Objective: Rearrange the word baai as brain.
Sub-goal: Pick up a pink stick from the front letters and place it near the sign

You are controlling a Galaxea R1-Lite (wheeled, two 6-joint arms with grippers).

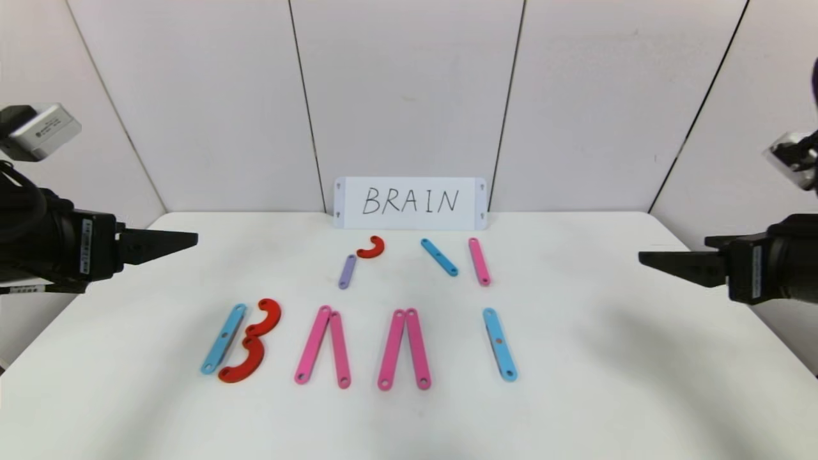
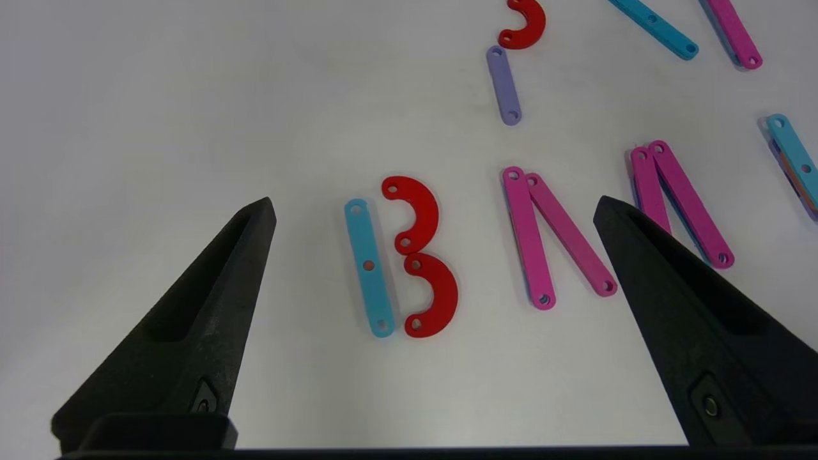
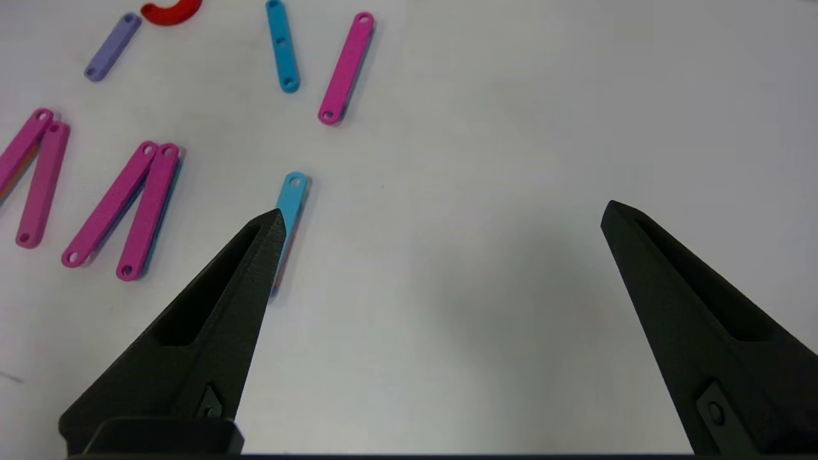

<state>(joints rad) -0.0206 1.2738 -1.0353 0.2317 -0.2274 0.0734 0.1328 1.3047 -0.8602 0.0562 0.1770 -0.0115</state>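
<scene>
The word baai lies in a row near the table's front. Its B is a blue bar [image 1: 223,338] with two red curves [image 1: 252,342] [image 2: 422,255]. Then come two pink A shapes [image 1: 323,345] [image 1: 404,348] and a blue bar as the I [image 1: 500,344] [image 3: 293,195]. My left gripper [image 1: 192,241] [image 2: 433,202] hovers open at the left edge, high above the B. At the right edge my right gripper [image 1: 642,257] [image 3: 444,209] hangs open over bare table beside the I. Both hold nothing.
Behind the row lie a purple short bar [image 1: 347,271], a red curve [image 1: 372,247], a blue bar [image 1: 439,257] and a pink bar [image 1: 478,260]. A white card handwritten BRAIN [image 1: 410,202] leans on the back wall.
</scene>
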